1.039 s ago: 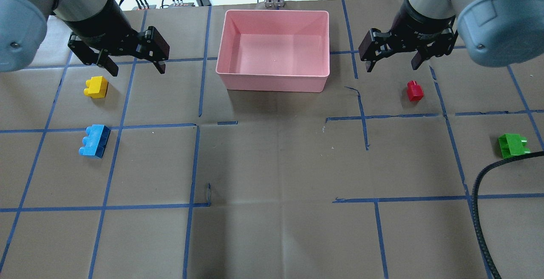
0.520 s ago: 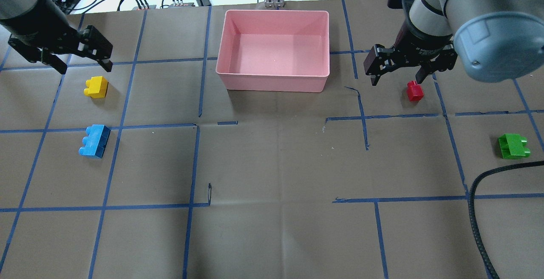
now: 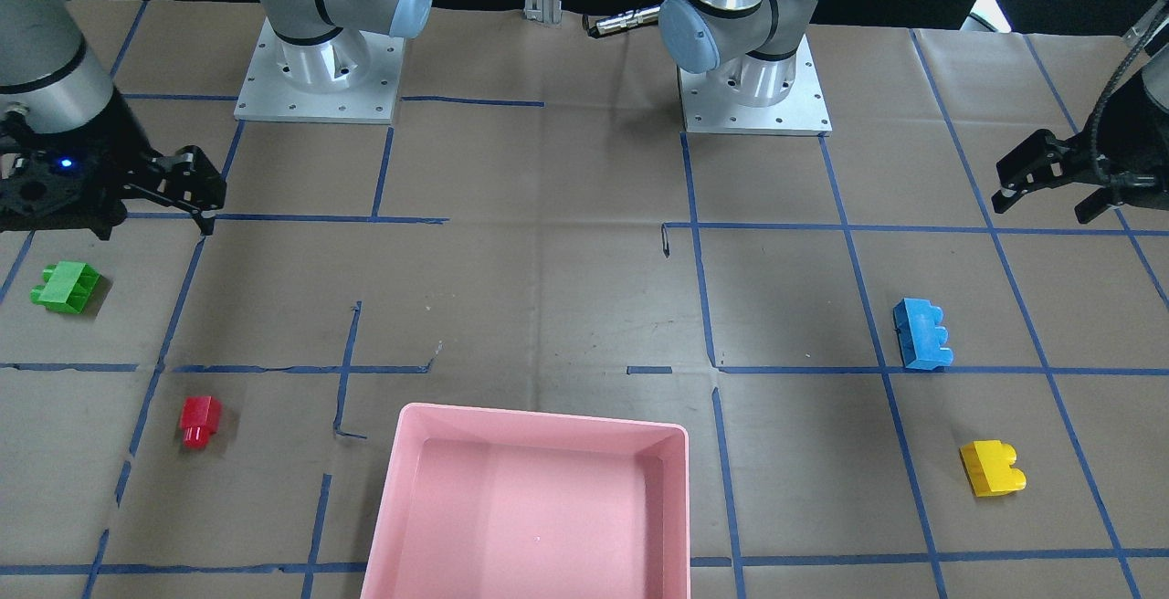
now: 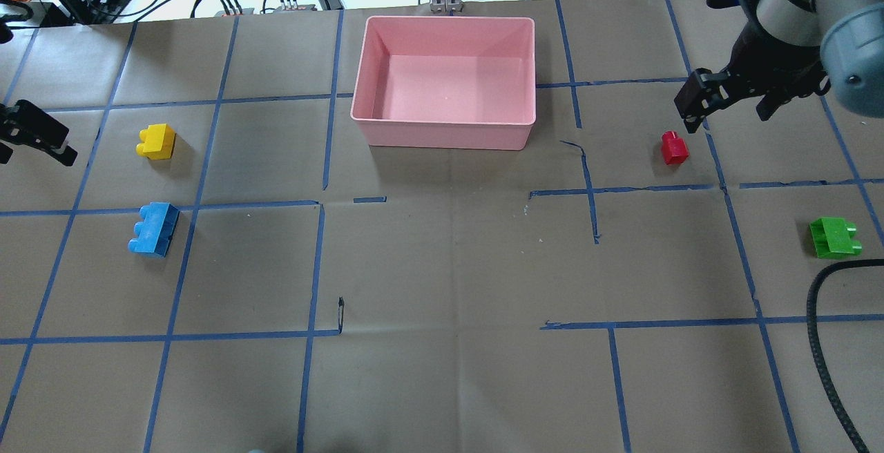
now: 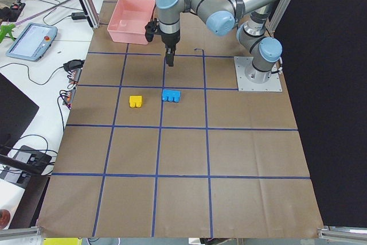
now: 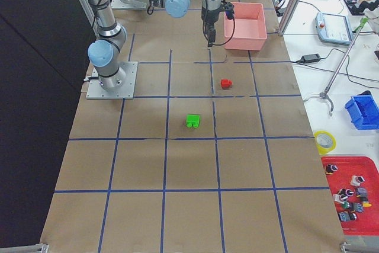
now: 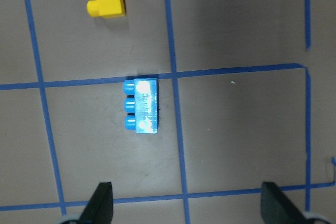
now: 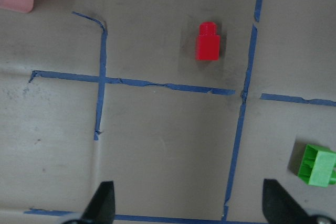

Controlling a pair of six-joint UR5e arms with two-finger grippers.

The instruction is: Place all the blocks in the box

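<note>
A: Where does the job stand?

B: At its very start, by the look of it. The box (image 4: 442, 137) sits in the upper middle of the overhead frame with nothing in it. All four bricks lie out on the table (image 4: 449, 266). The yellow brick (image 4: 157, 141) and the blue brick (image 4: 153, 228) are at the left, the red brick (image 4: 674, 148) is right of the box, and the green brick (image 4: 835, 237) is near the right edge.

A: And the grippers?

B: Both are spread wide and hold nothing. The left gripper (image 7: 188, 203) hangs at the overhead frame's left edge. Its wrist view has the blue brick just left of centre and the yellow one in the upper left corner. The right gripper (image 4: 725, 116) is in the upper right, up and to the right of the red brick. Its wrist view puts red in the upper middle and green at the lower right edge.

A: So which step is this?

B: Probably the approach to a first brick, each arm on its own side. The left looks roughly placed for blue. The right's choice isn't clear, though red is the nearer.

A: What does the next move call for?

B: Centre the open jaws over one brick and come down around it. As the left jaws stand, they would close on blue's studded face and the face opposite, so a wrist turn may be wanted. After that, close, and lift high enough to clear the box wall.
</note>
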